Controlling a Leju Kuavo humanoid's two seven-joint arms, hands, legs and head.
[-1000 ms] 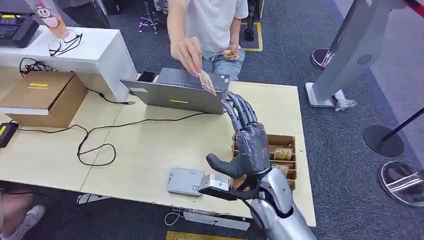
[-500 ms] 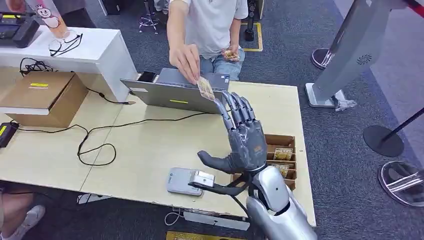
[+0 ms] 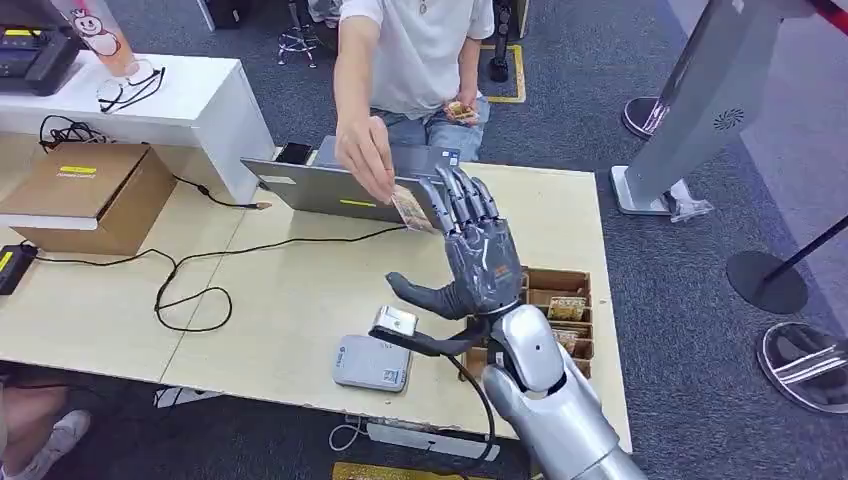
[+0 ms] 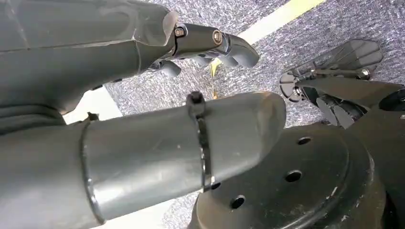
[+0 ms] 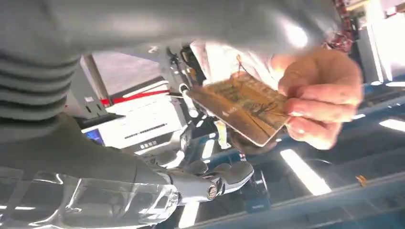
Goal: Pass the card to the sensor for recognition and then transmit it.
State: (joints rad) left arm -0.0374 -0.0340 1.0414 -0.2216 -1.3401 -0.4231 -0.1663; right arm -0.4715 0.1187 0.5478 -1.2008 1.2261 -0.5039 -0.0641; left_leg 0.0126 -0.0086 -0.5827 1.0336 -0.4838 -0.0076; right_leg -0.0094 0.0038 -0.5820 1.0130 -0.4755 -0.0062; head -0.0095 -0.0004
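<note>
while the card [image 3: 411,209] hangs between the person's hand [image 3: 364,158] and the robot's right hand [image 3: 478,262], the handover is judged incomplete and the main risks sit there.

at far left, a cardboard box [image 3: 88,195] rests on the table [image 3: 290,290], and a black cable [image 3: 190,270] loops across the table toward the laptop [image 3: 350,186]. the cable lies left of the working zone and is no obstacle unless the arm swings wide.

at centre, the person pinches the card over the near edge of the laptop. the card reader [image 3: 372,362], taken to be the sensor, lies at the near edge of the table.

right of centre, the right hand is raised, fingers spread and upright, thumb out to the left; it holds nothing. its fingertips [image 3: 447,188] are just beside the card's right edge, and contact cannot be confirmed. in the right wrist view the card [image 5: 241,110] is gripped by the person's fingers only.

risks: should the person release before the fingers close, the card would drop onto the laptop or table. a late or shallow closure could catch only a corner and let it slip.

at far right, the slotted tray [image 3: 560,300] sits close beside the forearm and could be knocked.

the left hand [image 4: 143,138] hangs toward the floor; its fingers look loosely apart with nothing in them.
</note>
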